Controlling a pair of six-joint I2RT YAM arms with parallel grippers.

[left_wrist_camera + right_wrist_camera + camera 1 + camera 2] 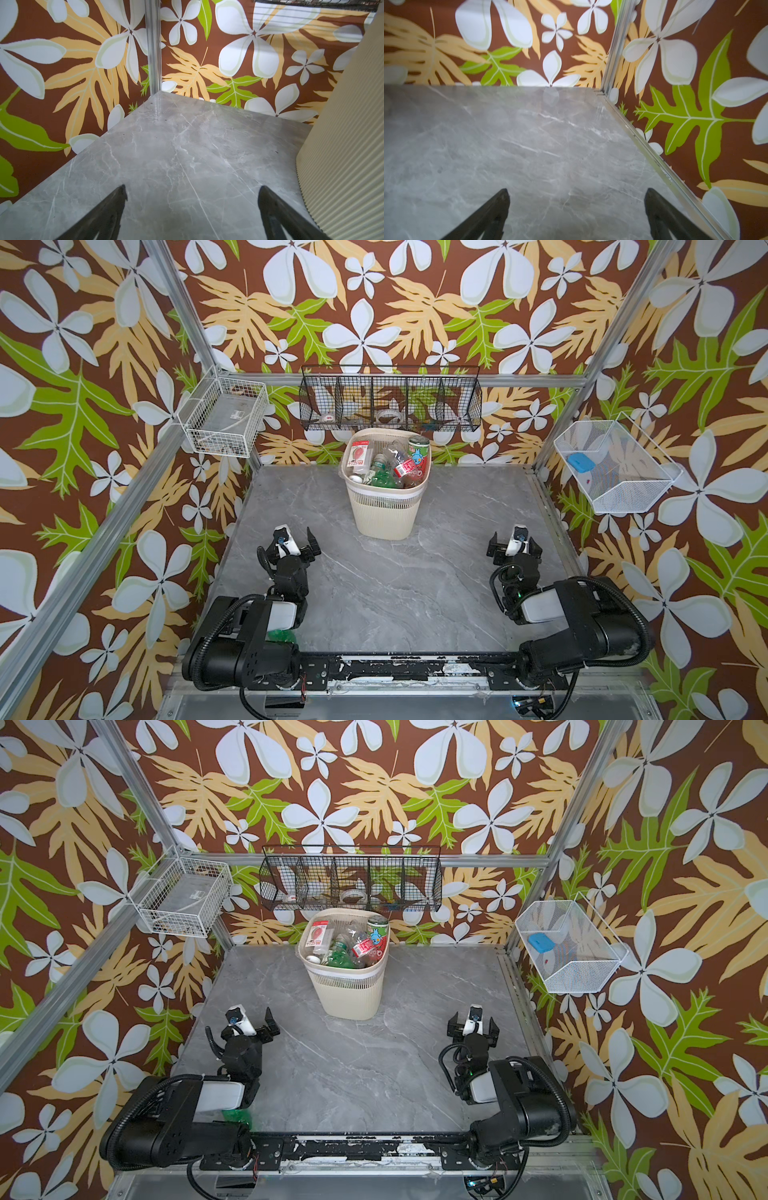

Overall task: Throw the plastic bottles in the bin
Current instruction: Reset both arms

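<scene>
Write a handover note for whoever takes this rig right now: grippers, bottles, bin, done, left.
Left gripper: open, empty, over the table, beside the bin.
Right gripper: open, empty, over the table's right side.
Bottles: piled in the bin at back centre, up to the rim.
Done: every bottle in plain sight is binned.
Left: a green item, likely one last bottle, lies half hidden under the left arm; check it and bin it.
</scene>
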